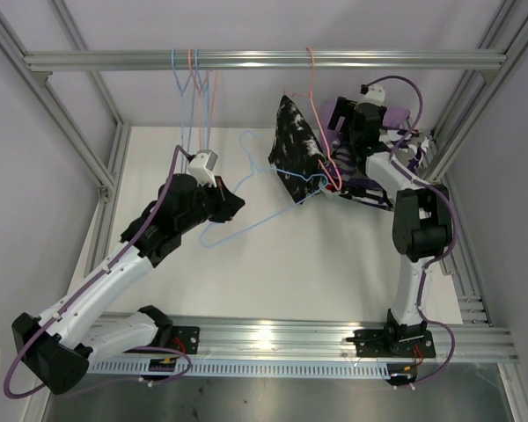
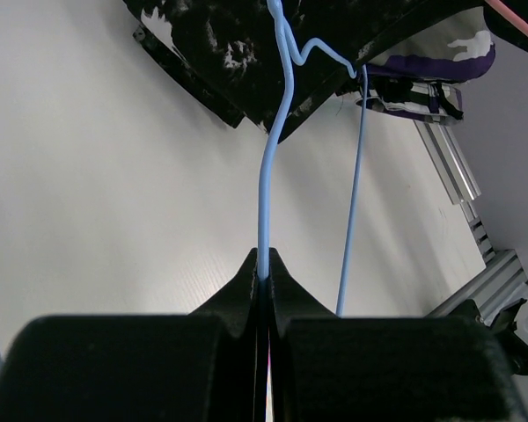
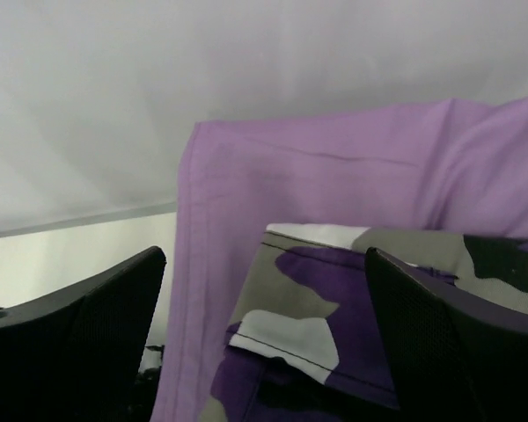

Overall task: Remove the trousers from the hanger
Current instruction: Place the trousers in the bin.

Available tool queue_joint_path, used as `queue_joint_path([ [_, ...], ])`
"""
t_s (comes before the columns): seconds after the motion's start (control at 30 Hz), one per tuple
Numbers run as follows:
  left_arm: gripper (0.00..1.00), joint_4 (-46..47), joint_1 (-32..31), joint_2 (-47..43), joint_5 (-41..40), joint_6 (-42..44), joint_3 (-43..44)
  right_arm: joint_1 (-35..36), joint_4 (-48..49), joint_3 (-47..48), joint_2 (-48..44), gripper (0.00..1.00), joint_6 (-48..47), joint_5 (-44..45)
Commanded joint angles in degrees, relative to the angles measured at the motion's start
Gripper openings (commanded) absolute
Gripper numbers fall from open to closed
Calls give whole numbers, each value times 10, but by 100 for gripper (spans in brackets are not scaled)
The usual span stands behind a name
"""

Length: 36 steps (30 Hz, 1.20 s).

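My left gripper [image 1: 231, 206] is shut on the wire of a light blue hanger [image 1: 273, 216], seen close in the left wrist view [image 2: 266, 202]. The black trousers with white blotches [image 1: 295, 145] hang draped at the hanger's far end, also in the left wrist view [image 2: 220, 53]. My right gripper [image 1: 341, 132] is open at the back right, with its jaws [image 3: 264, 290] wide apart before the lilac trousers [image 3: 334, 176] and the purple-white-black print trousers [image 3: 334, 299]. It holds nothing. Teal and red trousers are out of view.
Empty blue and pink wire hangers [image 1: 196, 83] hang from the top rail [image 1: 264, 60] at the left. A red hanger wire [image 1: 313, 79] runs from the rail down beside the black trousers. Frame posts [image 1: 462, 105] stand close on the right.
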Motion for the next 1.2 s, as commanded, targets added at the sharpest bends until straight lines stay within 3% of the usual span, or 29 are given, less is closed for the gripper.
queue_joint_path([
  [0.0, 0, 27, 4, 2, 15, -3, 28, 0, 25, 2, -48, 100, 7, -20],
  [0.3, 0, 27, 4, -6, 21, 0, 30, 0, -57, -13, -162, 100, -10, 10],
  [0.47, 0, 27, 4, -18, 22, 2, 29, -1, -58, -116, -210, 99, 3, 31],
  [0.6, 0, 28, 5, -22, 22, 3, 27, -12, -26, -201, -192, 99, 45, 25],
  [0.83, 0, 26, 4, -25, 22, 6, 28, -14, -84, -210, -103, 99, 65, 5],
  [1.17, 0, 24, 3, -29, 26, 14, 32, -12, -126, -228, -203, 99, 62, 8],
])
